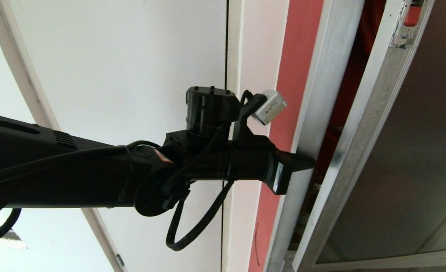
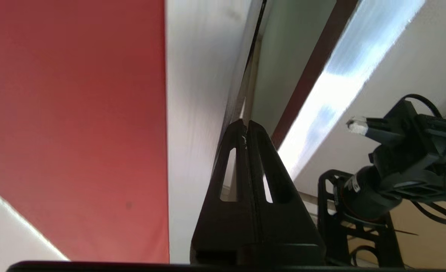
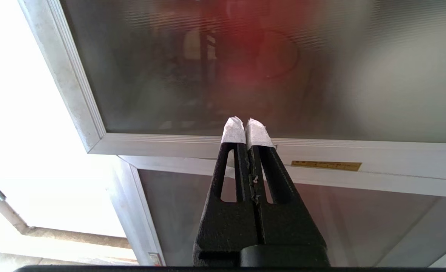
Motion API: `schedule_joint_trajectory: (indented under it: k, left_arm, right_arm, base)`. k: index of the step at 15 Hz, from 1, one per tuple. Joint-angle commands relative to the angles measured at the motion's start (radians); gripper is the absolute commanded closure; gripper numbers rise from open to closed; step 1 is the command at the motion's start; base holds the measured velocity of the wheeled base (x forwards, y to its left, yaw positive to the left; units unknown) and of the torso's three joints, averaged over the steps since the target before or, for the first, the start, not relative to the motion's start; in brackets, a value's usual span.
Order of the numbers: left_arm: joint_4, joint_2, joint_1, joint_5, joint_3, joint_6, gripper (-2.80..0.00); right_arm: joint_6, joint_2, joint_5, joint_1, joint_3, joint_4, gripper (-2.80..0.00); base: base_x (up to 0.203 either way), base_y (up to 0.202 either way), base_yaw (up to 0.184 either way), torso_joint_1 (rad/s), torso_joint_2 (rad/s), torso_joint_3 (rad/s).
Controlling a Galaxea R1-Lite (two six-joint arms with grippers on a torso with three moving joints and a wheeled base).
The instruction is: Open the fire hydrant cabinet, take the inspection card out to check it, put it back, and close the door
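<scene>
Leftmost, a plain white wall panel (image 1: 132, 56) fills the space beside the fire hydrant cabinet, and the robot's black left arm reaches across it toward the cabinet. Next comes the cabinet's flat red outer side (image 1: 289, 94), then its brushed silver metal front post (image 1: 330, 75), with the dark red interior showing in the narrow gap just beyond that post. The left gripper (image 1: 309, 163) has its black tapered fingers pressed together with nothing between them, and the tip sits at the cabinet's silver post, right at the edge of the gap; whether it actually touches the metal cannot be told. Right of the gap stands the door (image 1: 426, 151), a dark tinted glass panel in a silver metal frame, swung slightly ajar from the cabinet, with a red latch (image 1: 412, 15) on its frame. Farther right, the right gripper (image 3: 247, 130), white-taped at the fingertips, is closed and empty, held in front of the door's lower frame rail. No inspection card shows anywhere.
</scene>
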Motion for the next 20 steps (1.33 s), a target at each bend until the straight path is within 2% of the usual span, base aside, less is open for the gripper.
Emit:
schedule_joint_trajectory:
  k: [1, 5, 8, 13, 20]
  left_arm:
    - [-0.003, 0.033, -0.01, 0.03, -0.025, 0.03, 0.0]
    - [-0.005, 0.042, -0.032, 0.051, -0.042, 0.039, 0.0]
    - [-0.005, 0.048, -0.07, 0.114, -0.06, 0.04, 0.0]
    - [-0.005, 0.03, -0.082, 0.114, -0.043, 0.039, 0.0]
    - [-0.003, -0.064, -0.136, 0.106, 0.048, 0.025, 0.0]
  right_arm:
    - [0.0, 0.0, 0.0, 0.0, 0.0, 0.0, 0.0]
    - [0.0, 0.0, 0.0, 0.0, 0.0, 0.0, 0.0]
    - [0.0, 0.0, 0.0, 0.0, 0.0, 0.0, 0.0]
    - [0.0, 0.0, 0.0, 0.0, 0.0, 0.0, 0.0]
    - [0.0, 0.0, 0.0, 0.0, 0.0, 0.0, 0.0]
  base:
    - [0.0, 0.0, 0.0, 0.0, 0.0, 0.0]
    - [0.0, 0.0, 0.0, 0.0, 0.0, 0.0]
    - [0.0, 0.0, 0.0, 0.0, 0.0, 0.0]
    - [0.0, 0.0, 0.0, 0.0, 0.0, 0.0]
    - [0.0, 0.0, 0.0, 0.0, 0.0, 0.0]
